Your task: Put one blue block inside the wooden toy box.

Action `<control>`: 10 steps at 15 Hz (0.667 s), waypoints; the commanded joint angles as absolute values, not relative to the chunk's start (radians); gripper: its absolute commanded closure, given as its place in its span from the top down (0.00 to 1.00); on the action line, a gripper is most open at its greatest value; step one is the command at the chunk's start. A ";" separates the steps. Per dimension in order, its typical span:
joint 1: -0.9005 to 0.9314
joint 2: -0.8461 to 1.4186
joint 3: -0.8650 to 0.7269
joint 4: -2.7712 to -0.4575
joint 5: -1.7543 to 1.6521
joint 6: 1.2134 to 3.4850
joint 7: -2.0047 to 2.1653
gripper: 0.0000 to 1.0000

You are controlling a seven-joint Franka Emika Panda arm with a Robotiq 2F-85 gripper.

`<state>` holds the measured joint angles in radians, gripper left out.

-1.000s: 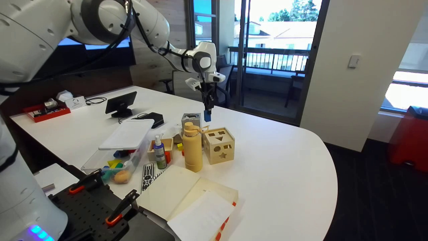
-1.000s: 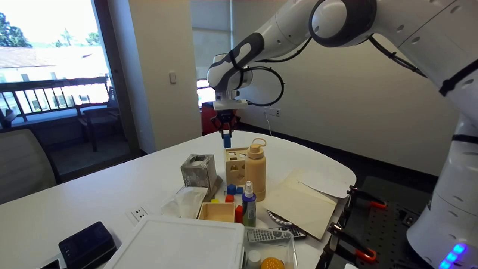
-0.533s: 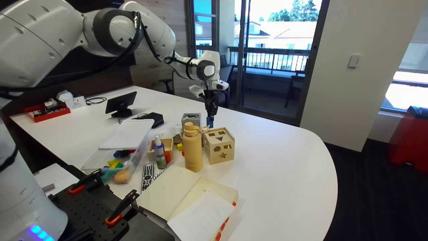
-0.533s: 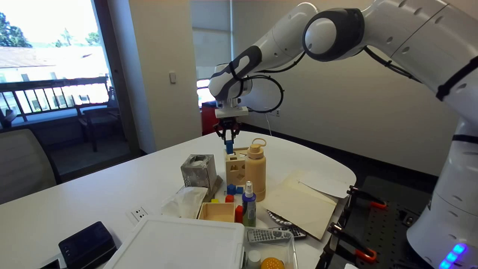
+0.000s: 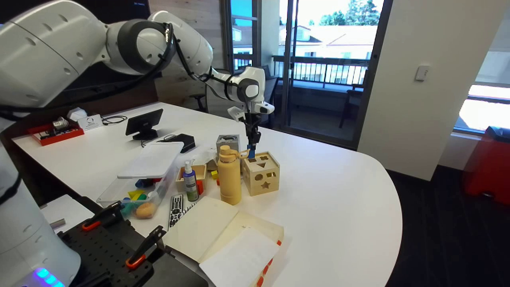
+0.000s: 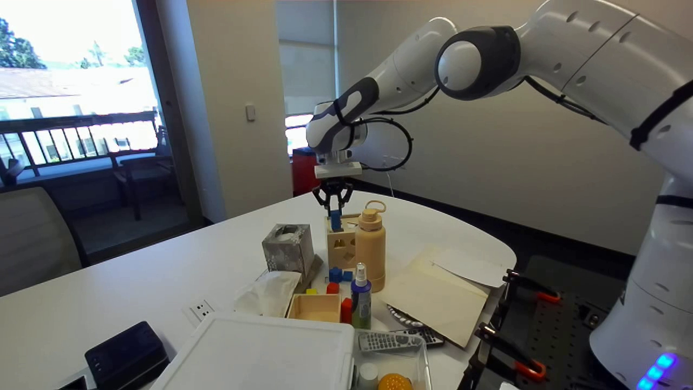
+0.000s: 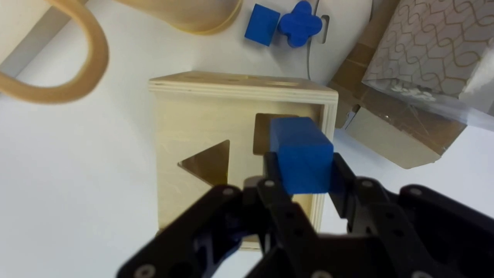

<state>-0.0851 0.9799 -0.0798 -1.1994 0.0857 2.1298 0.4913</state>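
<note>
My gripper (image 7: 305, 170) is shut on a long blue block (image 7: 303, 154), held upright. The wooden toy box (image 7: 189, 119) is a pale cube with shape holes, below the gripper. In the wrist view the block covers part of the top's rectangular hole (image 7: 262, 133) and lies toward its right. I cannot tell whether the block touches the top. The box also shows in both exterior views (image 5: 261, 177) (image 6: 340, 254), with the block (image 5: 251, 151) (image 6: 336, 221) at its top. A blue cube (image 7: 262, 25) and a blue clover-shaped block (image 7: 300, 24) lie on the table beside the box.
A tan bottle (image 5: 230, 179) with a loop handle (image 7: 96, 58) stands close beside the box. A tissue box (image 6: 289, 249) and a cardboard piece (image 7: 393, 135) are on another side. A spray bottle (image 6: 361, 300), wooden tray (image 6: 316, 309) and folder (image 5: 223, 227) lie nearer the robot base.
My gripper has come down with the blue block from above and beyond the box to the box's top, shifting slightly right in both exterior views. The box has not moved.
</note>
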 commanded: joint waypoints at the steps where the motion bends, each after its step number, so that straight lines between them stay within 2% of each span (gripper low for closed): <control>1: -0.096 1.000 -0.086 -1.163 0.127 2.103 0.480 0.09; 10: -0.114 1.012 -0.088 -1.170 0.148 2.121 0.479 0.09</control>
